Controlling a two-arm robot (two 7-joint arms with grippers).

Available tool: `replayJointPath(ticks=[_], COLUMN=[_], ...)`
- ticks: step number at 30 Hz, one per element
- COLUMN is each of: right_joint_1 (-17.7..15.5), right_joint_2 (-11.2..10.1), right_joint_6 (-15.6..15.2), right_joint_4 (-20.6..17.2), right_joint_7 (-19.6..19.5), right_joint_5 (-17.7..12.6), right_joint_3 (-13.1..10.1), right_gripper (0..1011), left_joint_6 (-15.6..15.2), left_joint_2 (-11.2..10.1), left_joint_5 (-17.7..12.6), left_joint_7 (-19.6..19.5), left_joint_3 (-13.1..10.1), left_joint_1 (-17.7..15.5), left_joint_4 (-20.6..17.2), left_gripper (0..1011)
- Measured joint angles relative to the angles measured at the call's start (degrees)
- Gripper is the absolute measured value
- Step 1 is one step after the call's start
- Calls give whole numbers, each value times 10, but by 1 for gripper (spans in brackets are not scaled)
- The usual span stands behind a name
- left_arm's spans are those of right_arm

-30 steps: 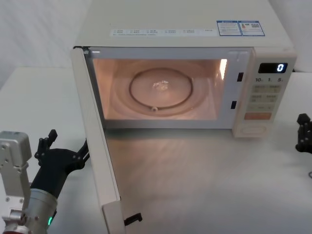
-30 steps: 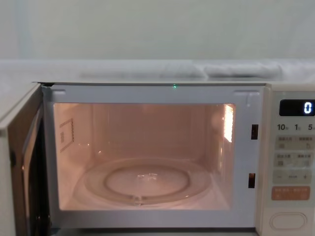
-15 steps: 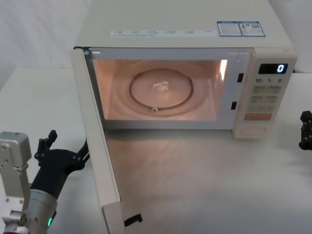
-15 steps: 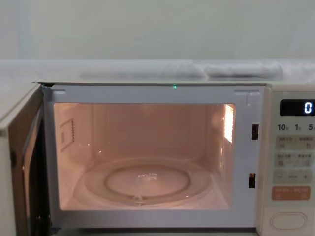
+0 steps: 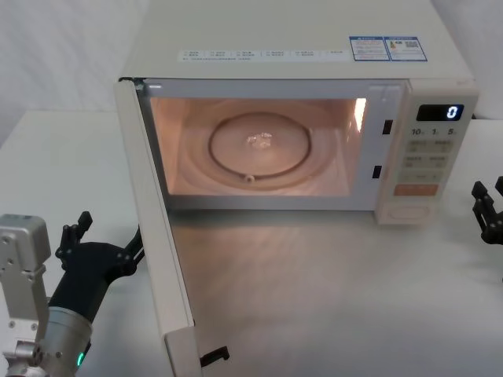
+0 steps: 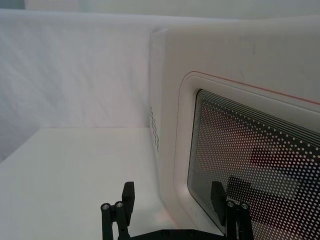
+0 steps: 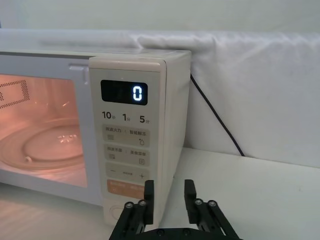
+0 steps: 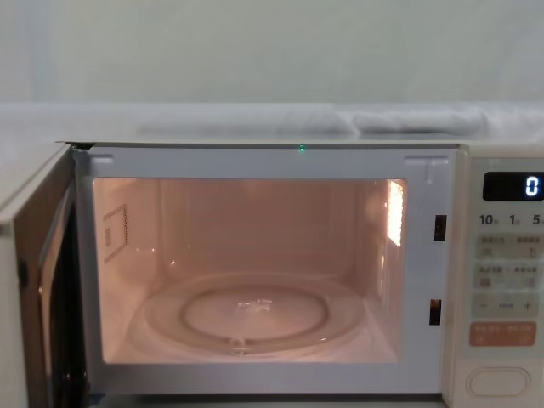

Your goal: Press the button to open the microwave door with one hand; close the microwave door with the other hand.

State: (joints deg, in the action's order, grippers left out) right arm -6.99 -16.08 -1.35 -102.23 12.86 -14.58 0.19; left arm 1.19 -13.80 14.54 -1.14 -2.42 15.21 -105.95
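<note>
Door point(image 5: 161, 236) is swung wide open with the left gripper point(image 5: 102, 251) spread just outside it, ready to push, while the right gripper point(image 5: 487, 212), fingers apart, sits off by the button point(image 5: 409, 210).

The left gripper point(image 5: 102, 243) sits low at the robot's left, its black fingers point(image 6: 129, 196) spread apart and pointing forward. Behind it come a silver wrist point(image 5: 63, 338) with a green light and a pale grey arm link point(image 5: 20, 267). The right gripper point(image 5: 489, 206) hangs at the far right, fingers point(image 7: 148, 194) parted by a narrow gap, pointing forward.
</note>
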Motion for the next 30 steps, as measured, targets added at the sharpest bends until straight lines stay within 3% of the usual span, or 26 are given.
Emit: replayJointPath(ticks=[21, 30], right_joint_1=[0, 0], right_joint_2=[1, 1], right_joint_6=[0, 0], right_joint_4=[1, 1], right_joint_7=[-1, -1], right_joint_5=[1, 1], right_joint_3=[0, 0], right_gripper=[1000, 1002], left_joint_6=[0, 0], left_joint_2=[0, 0], left_joint_5=[0, 0], left_joint_7=[0, 0], left_joint_3=[0, 0], left_joint_1=[0, 0], left_joint_4=[0, 0], left_gripper=[1001, 1001])
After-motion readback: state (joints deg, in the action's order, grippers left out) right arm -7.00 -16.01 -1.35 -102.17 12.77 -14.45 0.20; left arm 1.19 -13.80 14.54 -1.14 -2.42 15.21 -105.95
